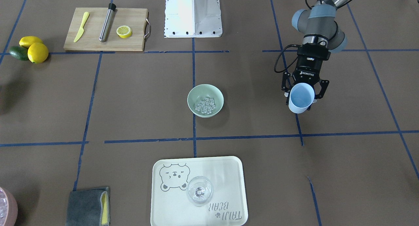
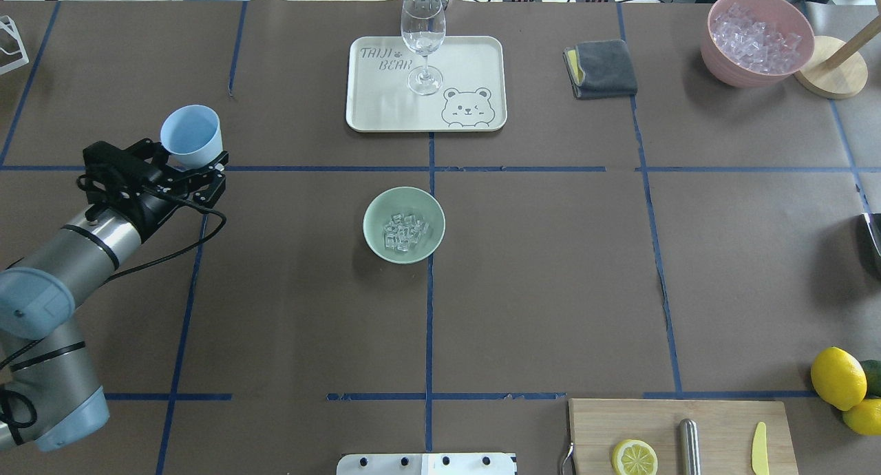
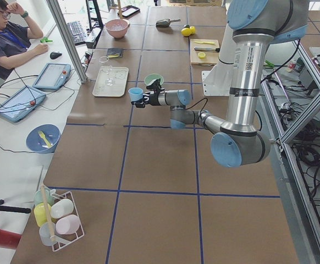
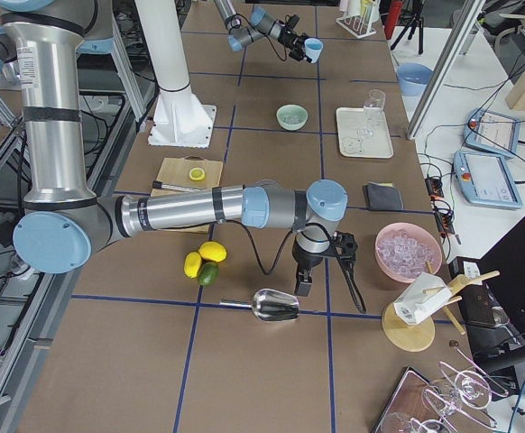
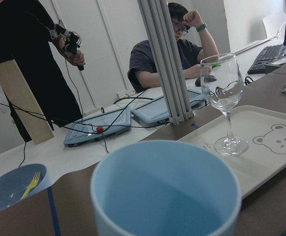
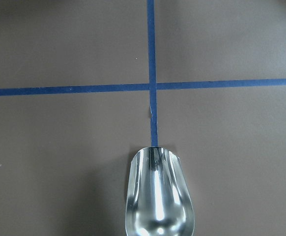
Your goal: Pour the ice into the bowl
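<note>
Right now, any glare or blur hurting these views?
Left wrist view: the blue cup fills the foreground, slightly soft; wine glass sharper. Right wrist view: glare on the metal scoop. Front-facing view: robot base blown out; ice legible.

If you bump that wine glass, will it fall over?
Probably. The glass is tall on a thin stem with a small foot, so it likely tips easily. It looks empty, so probably light, and thin glass may break. The smooth tray might let it slide.
</note>
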